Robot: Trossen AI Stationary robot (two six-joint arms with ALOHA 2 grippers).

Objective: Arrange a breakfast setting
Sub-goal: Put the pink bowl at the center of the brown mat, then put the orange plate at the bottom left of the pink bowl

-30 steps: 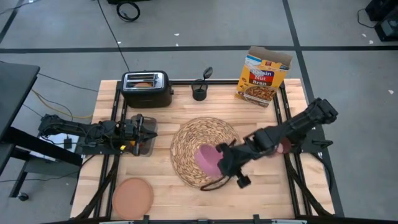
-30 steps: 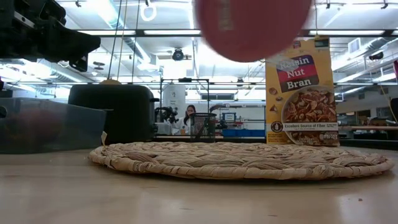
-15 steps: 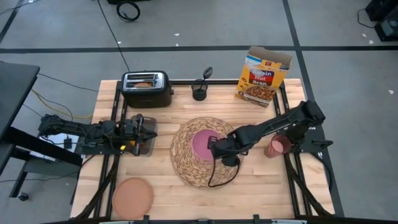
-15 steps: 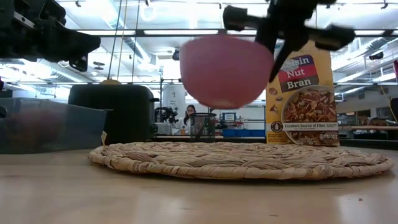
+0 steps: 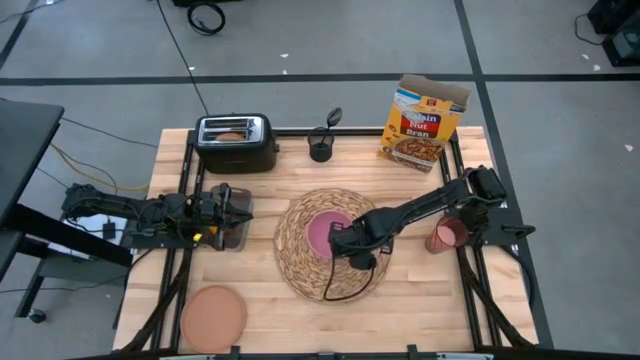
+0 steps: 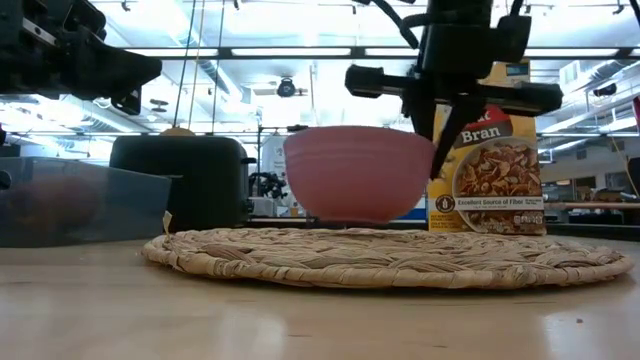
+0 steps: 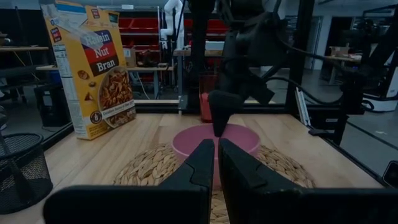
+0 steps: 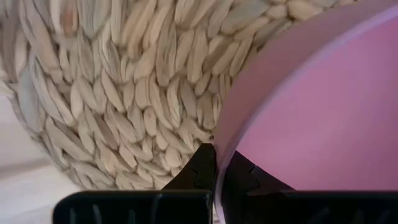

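The pink bowl [image 5: 322,232] hangs upright low over the middle of the round woven placemat [image 5: 300,265]; I cannot tell whether its base touches the mat [image 6: 390,255]. My right gripper [image 5: 346,241] is shut on the bowl [image 6: 355,175], reaching in from the table's right. My left gripper [image 5: 246,207] is shut on nothing at the table's left, pointing level toward the bowl [image 7: 236,134]. A brownish-pink plate [image 5: 213,313] lies near the front left. A translucent pink cup [image 5: 447,235] stands at the right. The apple shows dimly inside the clear bin at the left. My right gripper holds the bowl's rim [image 8: 227,127] on its side toward the table's right, one finger inside the bowl and one outside. The fingers [image 6: 437,150] come from above, pointing steeply down. The bowl sits level, mouth up, just over the placemat.
A black toaster [image 5: 236,142] with a toast slice [image 5: 230,135] stands at the far left. A black mesh holder [image 5: 320,150] with a spoon stands at the far middle, and a cereal box [image 5: 424,124] at the far right. A clear bin [image 5: 228,228] sits under my left gripper.
My right gripper has come down and gone toward the table's left and far edge, rolling its wrist. The bowl, held high and tipped on its side a second ago, has turned mouth up and sunk to just over the placemat's middle.
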